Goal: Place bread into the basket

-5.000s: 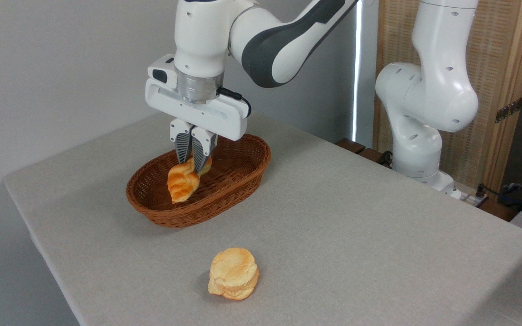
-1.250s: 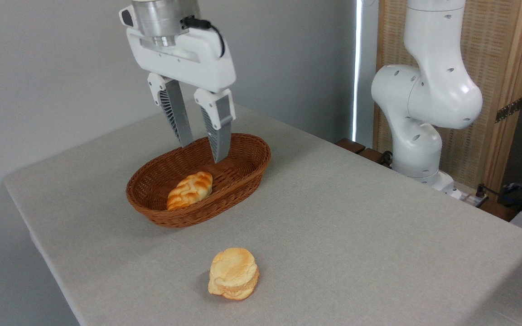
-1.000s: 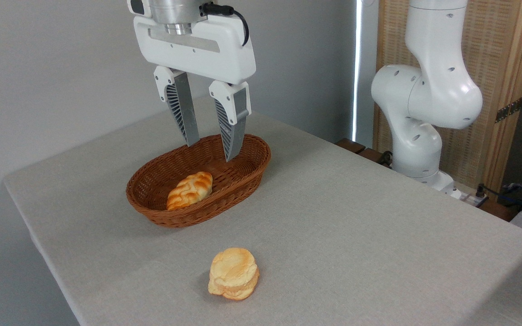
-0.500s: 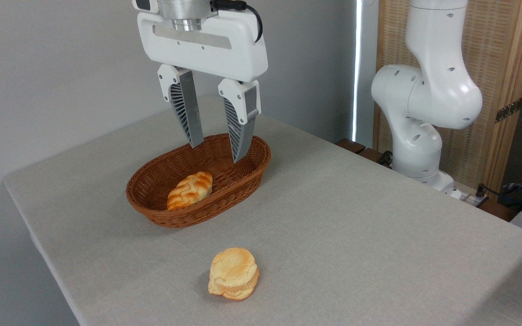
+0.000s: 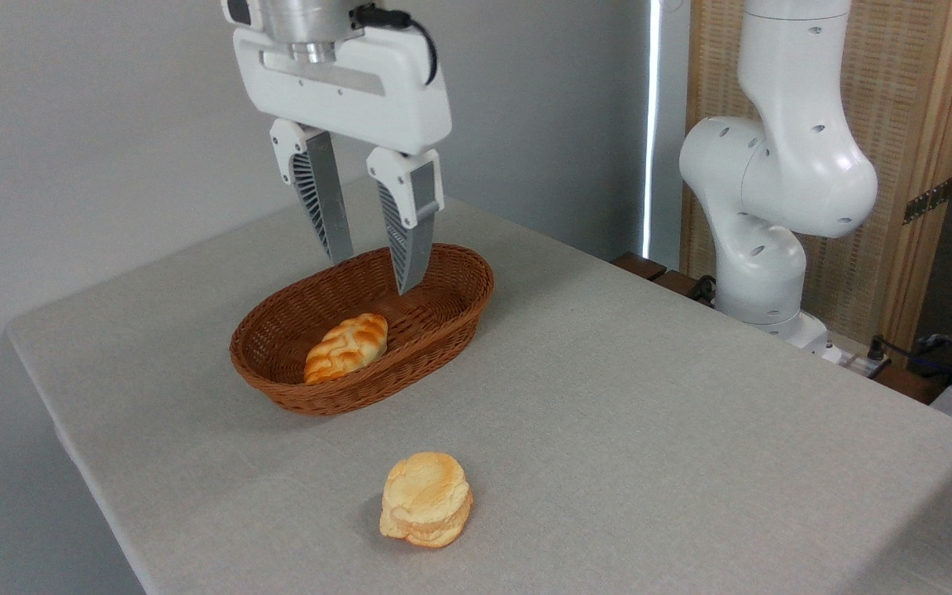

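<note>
The bread (image 5: pixel 346 347), a braided golden-orange loaf, lies inside the reddish-brown wicker basket (image 5: pixel 435 330), toward its near left part. My gripper (image 5: pixel 373 273) hangs above the basket's far half, clear of the loaf. It is open, and nothing is between its two ribbed grey fingers (image 5: pixel 317 207). The fingertips point down at about rim height in the picture.
A round pale-yellow layered bun (image 5: pixel 426 498) sits on the grey tablecloth in front of the basket, near the front edge. The arm's white base (image 5: pixel 765 207) stands at the table's right rear. The table's left edge (image 5: pixel 38 388) runs close to the basket.
Five seconds ago the gripper was shut on the loaf low in the basket; the loaf now lies released there. In the last half second the open gripper shifted left.
</note>
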